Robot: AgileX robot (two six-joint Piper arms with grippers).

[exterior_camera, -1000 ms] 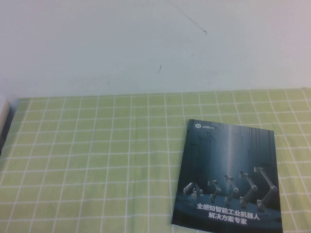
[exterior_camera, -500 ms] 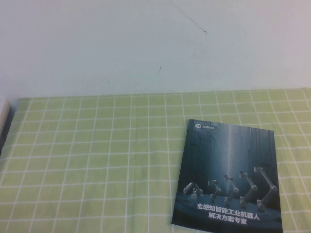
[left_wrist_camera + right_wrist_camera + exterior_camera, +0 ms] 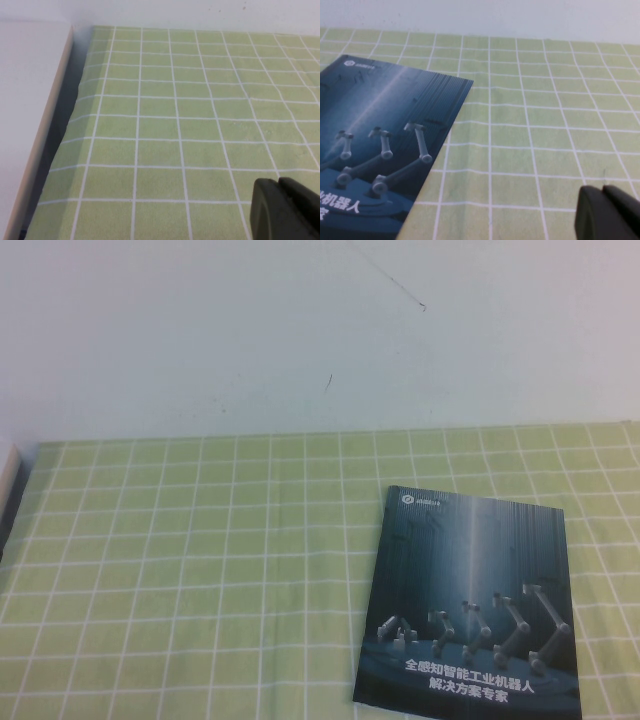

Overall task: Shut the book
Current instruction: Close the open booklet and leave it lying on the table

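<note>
Nearest the robot, only the tip of the left gripper (image 3: 279, 189) is seen, in the left wrist view. It is held low over the green checked tablecloth (image 3: 200, 570), at the cloth's left side. Its two dark fingers are pressed together with just a thin seam between them, and nothing is gripped or touched. Beside it, a white board with a tan edge (image 3: 35, 100) is laid along the left border of the cloth.

The right gripper (image 3: 603, 194) is likewise seen only by its tip, in the right wrist view. It is held above bare cloth to the right of the book (image 3: 470, 610), apart from it. Its fingers are also brought together, with nothing between them.

The book is found on the near right part of the table, lying flat and closed with its front cover up. The cover is dark blue, with a row of robot arms and white Chinese characters printed near its lower edge and a small logo at its far left corner. It is turned slightly out of line with the cloth's grid.

Beyond the far edge of the cloth, a pale wall (image 3: 300, 330) is seen, marked by a few thin dark scratches.
</note>
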